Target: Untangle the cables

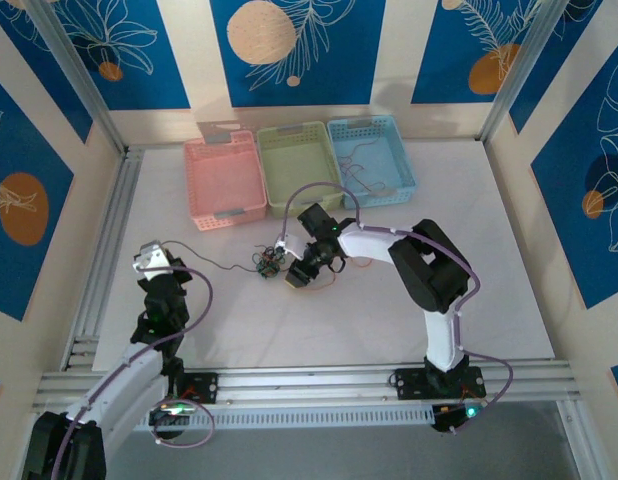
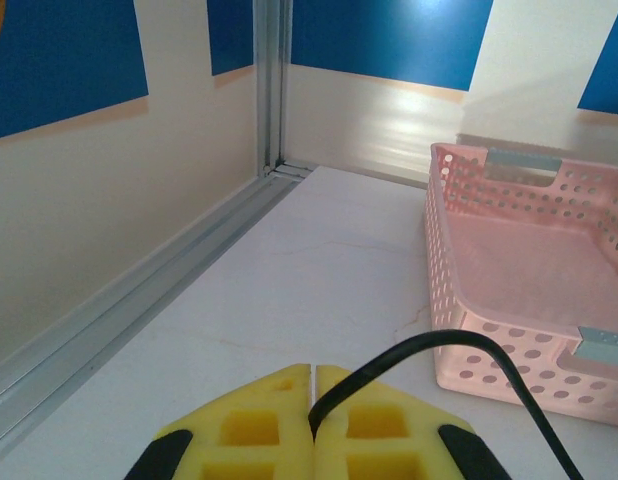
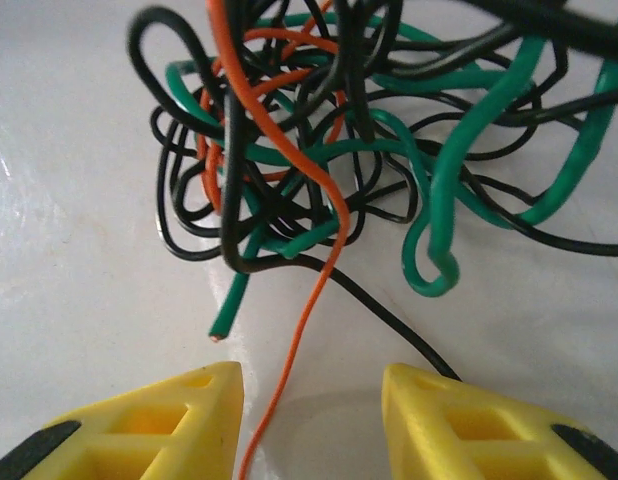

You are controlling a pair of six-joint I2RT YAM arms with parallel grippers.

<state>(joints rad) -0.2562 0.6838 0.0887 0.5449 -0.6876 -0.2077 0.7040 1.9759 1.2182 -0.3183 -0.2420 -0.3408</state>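
Observation:
The cables point(image 1: 269, 263) lie in a small clump on the white table, left of centre. In the right wrist view the cables point(image 3: 339, 150) are black, green and orange wires looped through each other. My right gripper point(image 3: 311, 400) is open just short of the clump, and a thin orange wire point(image 3: 289, 380) runs across the table between its fingers, untouched. From above, the right gripper point(image 1: 297, 277) sits at the clump's right side. My left gripper point(image 2: 314, 400) is shut on a black cable point(image 2: 419, 350). That black cable point(image 1: 219, 263) stretches from the left gripper point(image 1: 154, 258) rightward to the clump.
Three baskets stand in a row at the back: pink point(image 1: 224, 180), green point(image 1: 297, 165) and blue point(image 1: 371, 160), the blue one with a thin wire in it. The pink basket point(image 2: 529, 280) is close on the right of my left gripper. An aluminium rail point(image 1: 104, 250) edges the table's left side.

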